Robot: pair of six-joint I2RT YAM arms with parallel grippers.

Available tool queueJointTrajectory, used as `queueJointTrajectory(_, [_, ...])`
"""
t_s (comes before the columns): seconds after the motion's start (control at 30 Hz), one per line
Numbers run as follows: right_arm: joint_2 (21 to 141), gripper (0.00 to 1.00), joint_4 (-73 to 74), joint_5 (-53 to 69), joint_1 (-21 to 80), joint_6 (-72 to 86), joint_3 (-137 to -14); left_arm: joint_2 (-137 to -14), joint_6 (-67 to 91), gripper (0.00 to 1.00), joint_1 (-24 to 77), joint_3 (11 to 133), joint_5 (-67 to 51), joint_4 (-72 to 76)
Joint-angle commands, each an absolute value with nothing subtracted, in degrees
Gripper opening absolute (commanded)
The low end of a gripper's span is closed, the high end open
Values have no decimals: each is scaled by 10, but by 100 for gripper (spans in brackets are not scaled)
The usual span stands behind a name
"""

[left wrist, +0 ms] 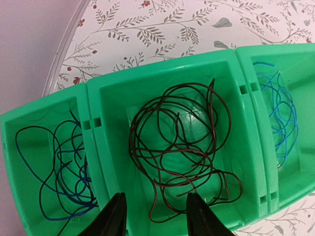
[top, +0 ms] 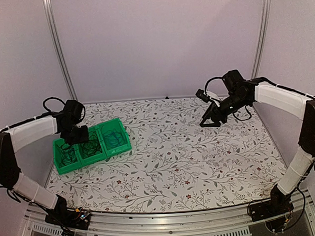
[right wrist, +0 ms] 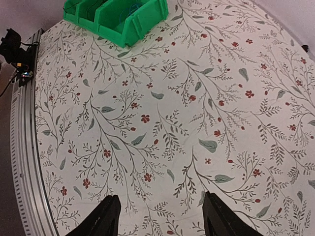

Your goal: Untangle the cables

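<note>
Left tool [left wrist: 155,201] hangs open over the green plastic three-compartment bin [left wrist: 162,69], jaws apart with nothing between them, above the near wall of the middle compartment. That compartment holds a loopy bundle of thin dark reddish-black cable [left wrist: 172,147]. In the wrist view, the compartment to its left holds a dark blue-black tangle [left wrist: 69,167], and the one to its right a light blue wire [left wrist: 283,118] (partly cut off at the frame's edge). Right tool [right wrist: 160,196] is likewise open and empty, raised above the floral-patterned tabletop [right wrist: 197,98], well apart from the bin.
</note>
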State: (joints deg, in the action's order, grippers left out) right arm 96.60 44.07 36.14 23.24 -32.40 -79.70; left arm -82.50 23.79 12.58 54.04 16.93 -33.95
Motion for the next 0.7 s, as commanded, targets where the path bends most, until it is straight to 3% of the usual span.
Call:
queueJointTrajectory(0.0, [912, 62, 341, 336, 194, -279, -817, -775, 230, 47, 121, 597, 183, -414])
queueJointTrajectory(0.17, [910, 64, 311, 251, 187, -200, -852, -743, 211, 61, 133, 701, 152, -417])
queueJointTrajectory(0.27, [901, 72, 291, 192, 187, -162, -863, -751, 183, 68, 163, 772, 132, -375])
queueJointTrajectory(0.47, [868, 93, 267, 98, 186, -131, -913, -796, 105, 69, 234, 860, 102, -286])
queueJointTrajectory(0.6, [834, 93, 236, 94, 186, -146, -896, -804, 60, 70, 274, 849, 103, -224])
queueJointTrajectory(0.67, [827, 98, 231, 91, 187, -142, -884, -808, 56, 72, 278, 842, 93, -208])
